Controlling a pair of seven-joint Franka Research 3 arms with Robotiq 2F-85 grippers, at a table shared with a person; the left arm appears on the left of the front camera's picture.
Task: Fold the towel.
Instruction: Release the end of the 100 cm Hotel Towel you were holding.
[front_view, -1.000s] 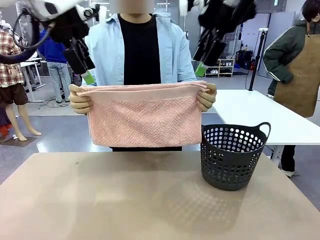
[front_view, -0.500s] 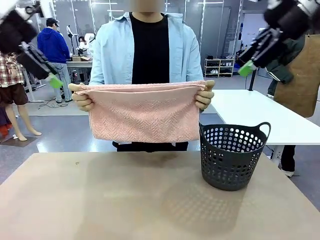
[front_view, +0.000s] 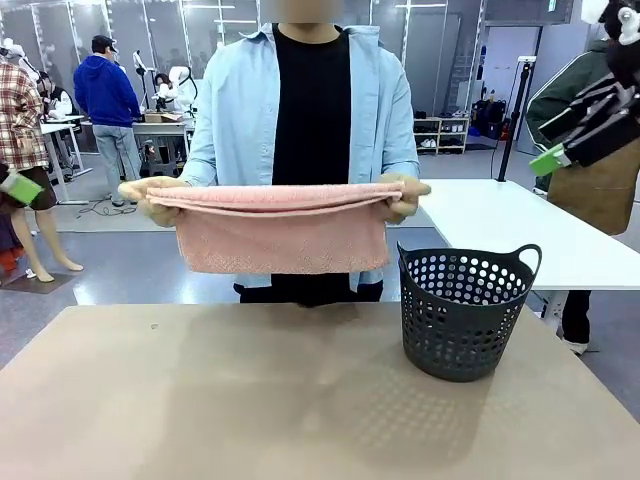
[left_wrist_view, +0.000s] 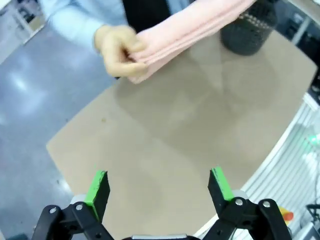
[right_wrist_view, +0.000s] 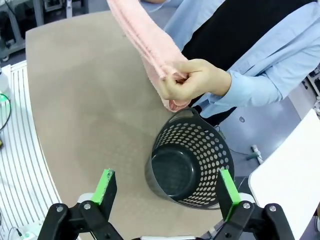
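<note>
A person at the far side holds the salmon-pink towel (front_view: 285, 228) stretched between both hands above the table's far edge, doubled over so a short part hangs down. My left gripper (front_view: 18, 186) is at the far left edge, away from the towel. My right gripper (front_view: 562, 145) hangs high at the right, clear of the towel. In the left wrist view my left gripper (left_wrist_view: 159, 186) is open and empty above the table, with the towel (left_wrist_view: 192, 24) and a hand (left_wrist_view: 117, 50) farther off. My right gripper (right_wrist_view: 166, 190) is open and empty above the basket, near the towel's end (right_wrist_view: 147, 42).
A dark grey perforated basket (front_view: 465, 310) stands on the right of the tan table (front_view: 250, 400); from above it looks empty (right_wrist_view: 187, 167). A white table (front_view: 520, 230) and a person in a brown apron are at the back right.
Both arms have swung outward and away from the towel's top corners. The person has lowered the towel a little, and its hanging part is shorter.
</note>
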